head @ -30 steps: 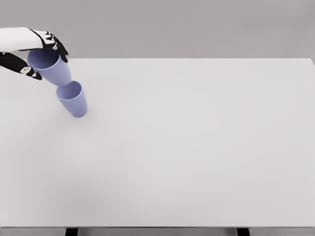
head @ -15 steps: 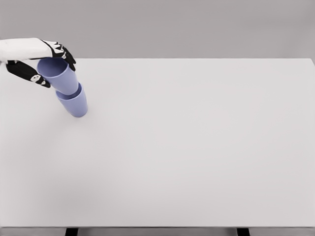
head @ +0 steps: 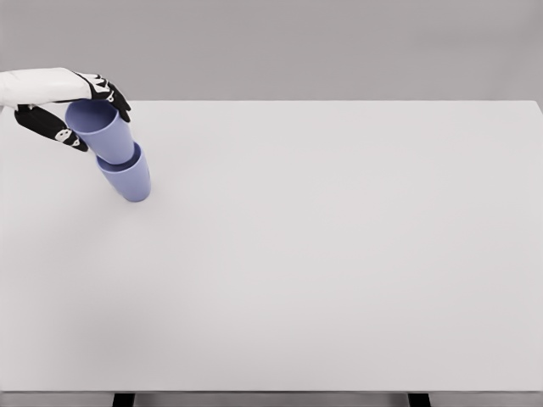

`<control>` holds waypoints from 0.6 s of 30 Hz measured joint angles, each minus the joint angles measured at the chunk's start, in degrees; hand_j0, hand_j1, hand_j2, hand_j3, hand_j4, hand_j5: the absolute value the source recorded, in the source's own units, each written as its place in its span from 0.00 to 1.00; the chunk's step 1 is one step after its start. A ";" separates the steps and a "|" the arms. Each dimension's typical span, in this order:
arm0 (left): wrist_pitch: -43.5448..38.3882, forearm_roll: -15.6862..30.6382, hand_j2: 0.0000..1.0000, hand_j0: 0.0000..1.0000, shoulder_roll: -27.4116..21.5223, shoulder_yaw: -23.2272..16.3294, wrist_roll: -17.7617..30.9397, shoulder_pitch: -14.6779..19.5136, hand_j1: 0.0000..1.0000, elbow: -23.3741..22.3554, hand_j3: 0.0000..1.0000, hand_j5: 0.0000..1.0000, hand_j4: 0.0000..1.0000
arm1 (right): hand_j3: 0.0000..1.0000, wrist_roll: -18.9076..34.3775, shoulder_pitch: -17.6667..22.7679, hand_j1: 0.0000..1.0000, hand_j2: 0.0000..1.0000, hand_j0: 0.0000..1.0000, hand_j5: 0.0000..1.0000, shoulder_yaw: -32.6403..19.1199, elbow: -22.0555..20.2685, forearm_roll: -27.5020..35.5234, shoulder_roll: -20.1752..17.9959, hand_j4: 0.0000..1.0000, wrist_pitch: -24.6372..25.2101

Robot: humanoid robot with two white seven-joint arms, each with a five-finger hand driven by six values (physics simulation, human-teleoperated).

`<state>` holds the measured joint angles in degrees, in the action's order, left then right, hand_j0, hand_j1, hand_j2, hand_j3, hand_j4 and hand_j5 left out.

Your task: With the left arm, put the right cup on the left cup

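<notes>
Two lavender cups sit at the far left of your head view, one nested into the other. The upper cup (head: pixel 103 129) is in your left hand (head: pixel 72 108): black fingers (head: pixel 109 90) curl over the far side of its rim, the thumb (head: pixel 53 127) presses the near side, so the hand is closed around the cup's top. Your white forearm comes in from the left edge, roughly level.

The held cup's base is down inside the mouth of the lower cup (head: pixel 129 178), which stands on the white worktop (head: pixel 322 246) near its back left corner. Both cups lean the same way, mouths tipped up and to the left as you see them. You cannot tell whether the upper cup is fully seated; much of its wall shows above the lower rim.

A faint shadow lies beside the lower cup's base. Two dark table legs show under the near edge of the worktop. Your right hand does not appear.
</notes>
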<state>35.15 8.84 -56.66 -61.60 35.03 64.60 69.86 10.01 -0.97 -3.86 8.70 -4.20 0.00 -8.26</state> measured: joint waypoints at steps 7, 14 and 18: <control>0.02 -0.29 0.97 0.97 0.01 0.05 -0.03 0.00 0.97 -0.05 0.97 0.97 0.97 | 1.00 0.00 0.00 1.00 1.00 1.00 1.00 0.00 0.00 0.00 0.00 1.00 0.00; 0.02 -0.25 0.98 0.98 -0.24 0.01 -0.01 -0.53 0.98 0.04 0.98 0.98 0.98 | 1.00 0.00 0.00 1.00 1.00 1.00 1.00 0.00 0.00 0.00 0.00 1.00 0.00; 0.01 -0.16 1.00 1.00 -0.48 0.10 -0.01 -0.35 1.00 0.12 1.00 1.00 1.00 | 1.00 0.00 0.00 1.00 1.00 1.00 1.00 0.00 0.00 0.00 0.00 1.00 0.00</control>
<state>35.16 8.68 -57.14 -61.50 35.02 64.25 69.98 10.01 -0.97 -3.86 8.70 -4.20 0.00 -8.26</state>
